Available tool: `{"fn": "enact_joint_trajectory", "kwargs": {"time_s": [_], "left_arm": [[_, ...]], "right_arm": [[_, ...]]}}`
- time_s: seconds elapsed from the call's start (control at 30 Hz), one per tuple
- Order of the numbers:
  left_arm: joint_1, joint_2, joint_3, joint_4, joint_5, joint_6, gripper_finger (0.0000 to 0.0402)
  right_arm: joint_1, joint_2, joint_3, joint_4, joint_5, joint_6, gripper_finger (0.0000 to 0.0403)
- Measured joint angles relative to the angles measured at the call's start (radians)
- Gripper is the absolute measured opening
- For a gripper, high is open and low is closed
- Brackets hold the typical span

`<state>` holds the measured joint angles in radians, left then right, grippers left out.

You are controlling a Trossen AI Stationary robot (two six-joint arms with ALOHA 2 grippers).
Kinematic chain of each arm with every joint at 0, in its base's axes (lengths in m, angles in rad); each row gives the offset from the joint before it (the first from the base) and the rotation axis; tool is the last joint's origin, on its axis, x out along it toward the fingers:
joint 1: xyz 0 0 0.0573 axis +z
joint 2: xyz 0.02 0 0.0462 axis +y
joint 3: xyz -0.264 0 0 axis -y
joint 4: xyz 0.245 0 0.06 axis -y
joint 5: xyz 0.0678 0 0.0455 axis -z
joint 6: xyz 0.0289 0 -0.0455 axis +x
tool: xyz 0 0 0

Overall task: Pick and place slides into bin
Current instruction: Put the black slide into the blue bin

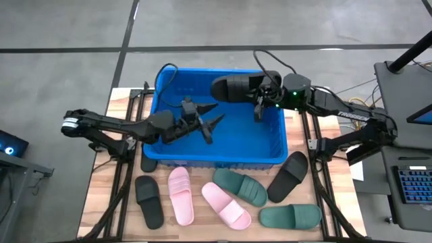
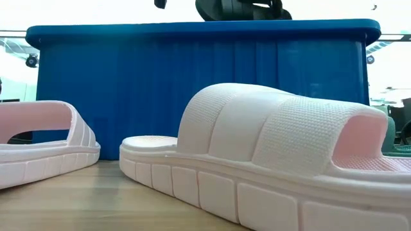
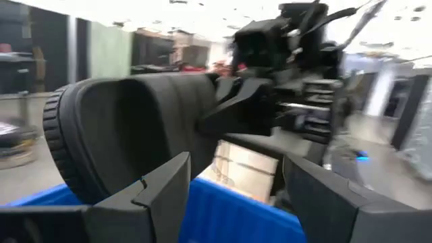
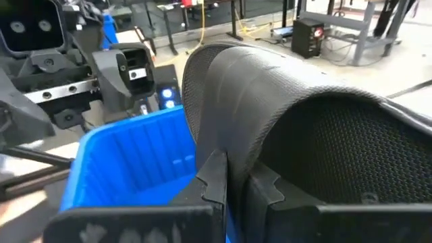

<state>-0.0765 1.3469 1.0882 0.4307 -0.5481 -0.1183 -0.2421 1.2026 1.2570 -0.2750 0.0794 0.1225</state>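
Right gripper (image 1: 259, 94): fingers clamped on black slide (image 1: 233, 88), held above bin (image 1: 280, 138), far side. Left gripper (image 1: 210, 126): fingers spread, empty, over bin.

Bright, even overhead light; the low view's background is blown out white, and the left wrist view is motion-blurred.

High view: overhead, facing straight down on the whole desk (image 1: 101, 202), both arms and the bin (image 1: 219, 128).
Low view: at desk height, level, very close to a pink slide (image 2: 257, 160), the bin wall behind.
Left wrist view: faces across the bin toward the black slide (image 3: 128, 128), close.
Right wrist view: nearest that same slide; bin shared by all views.
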Motion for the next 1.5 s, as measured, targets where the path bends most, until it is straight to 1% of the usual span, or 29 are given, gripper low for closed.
{"fn": "enact_joint_trajectory", "kwargs": {"time_s": [0.2,0.37,0.57,0.73,0.87,1.07,1.17,1.27,1.43,1.5], "left_arm": [[0.021,0.048,0.028,-0.009,0.001,0.005,0.0222],[0.046,0.067,0.032,-0.006,-0.003,0.002,0.0222],[0.069,0.07,0.032,-0.006,-0.011,0.002,0.0222],[0.095,0.072,0.031,-0.002,-0.007,0.002,0.0222],[0.121,0.074,0.031,0.004,0.045,0.002,0.0221],[0.139,0.074,0.031,0.006,0.077,-0.005,0.0204],[0.15,0.074,0.031,0.007,0.136,-0.005,0.0195],[0.165,0.074,0.031,0.009,0.192,-0.006,0.019],[0.181,0.074,0.031,0.02,0.2,-0.006,0.0188],[0.183,0.074,0.031,0.035,0.204,-0.006,0.0182]], "right_arm": [[0.0,0.042,0.045,0.002,0.002,-0.06,0.0012],[0.004,0.069,0.083,-0.012,-0.026,-0.104,0.0012],[0.005,0.069,0.095,-0.024,-0.035,-0.105,0.0012],[0.006,0.064,0.095,-0.029,-0.034,-0.071,0.0012],[0.01,0.068,0.095,-0.025,-0.032,-0.047,0.0012],[0.01,0.076,0.095,-0.022,-0.032,-0.037,0.0012],[0.011,0.076,0.094,-0.018,-0.035,-0.037,0.0012],[0.01,0.076,0.094,-0.003,-0.065,-0.027,0.0012],[0.01,0.076,0.094,0.002,-0.075,-0.018,0.0012],[0.01,0.076,0.094,0.008,-0.076,-0.017,0.0012]]}}
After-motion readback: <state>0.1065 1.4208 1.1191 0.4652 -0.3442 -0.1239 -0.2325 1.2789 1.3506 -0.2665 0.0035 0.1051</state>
